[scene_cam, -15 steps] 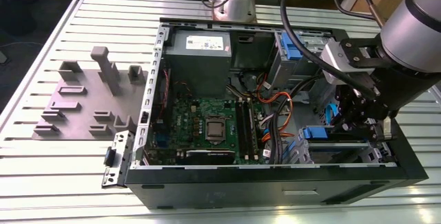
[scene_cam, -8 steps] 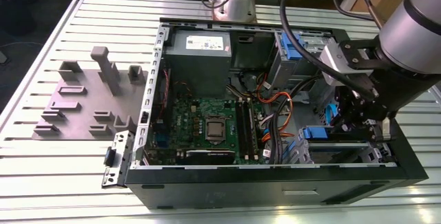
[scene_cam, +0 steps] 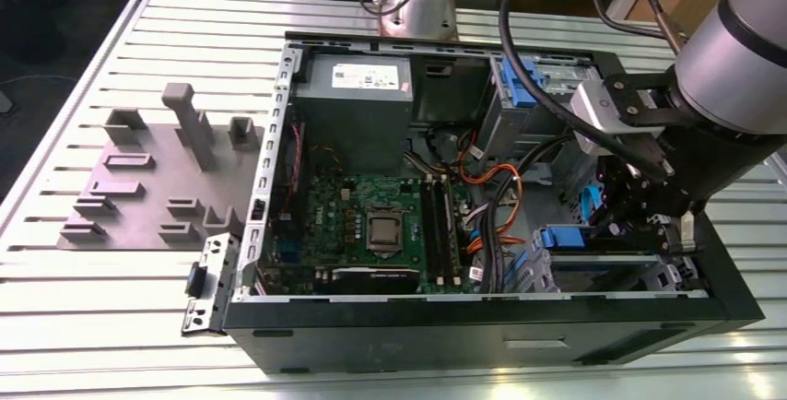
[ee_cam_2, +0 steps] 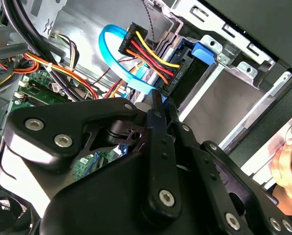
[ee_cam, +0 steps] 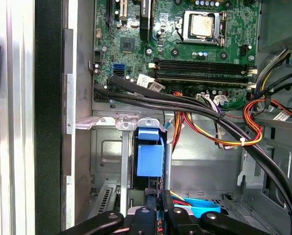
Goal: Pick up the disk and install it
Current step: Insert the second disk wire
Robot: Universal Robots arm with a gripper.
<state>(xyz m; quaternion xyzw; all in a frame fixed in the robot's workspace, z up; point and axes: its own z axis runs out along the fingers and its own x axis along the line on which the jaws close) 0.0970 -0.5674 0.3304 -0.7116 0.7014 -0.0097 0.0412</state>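
The gripper [scene_cam: 640,216] is reaching down into the open computer case [scene_cam: 492,312], near the case's front corner on the exterior view's right, and its black fingers [ee_cam: 153,208] are sitting pressed together at the end of the disk [ee_cam: 149,156]. In the first wrist view the fingers are meeting just below the disk's blue carrier, with next to no gap between them, so it is shut with nothing clamped rather than standing open. The disk itself is standing on edge inside the metal drive bay [ee_cam: 109,122] by the case's front wall, its blue carrier facing out. In the second wrist view the fingertips are pointing at the blue carrier tab [ee_cam_2: 205,49] and the bundle of red, yellow and black power wires [ee_cam_2: 148,51] plugged in beside a blue data cable [ee_cam_2: 119,54]. The arm [scene_cam: 738,68] is coming in from the exterior view's right, wrist bent downward over the bay. The motherboard [scene_cam: 369,225] is lying flat across the case floor. A person's hand [ee_cam_2: 288,164] is showing beyond the case edge.
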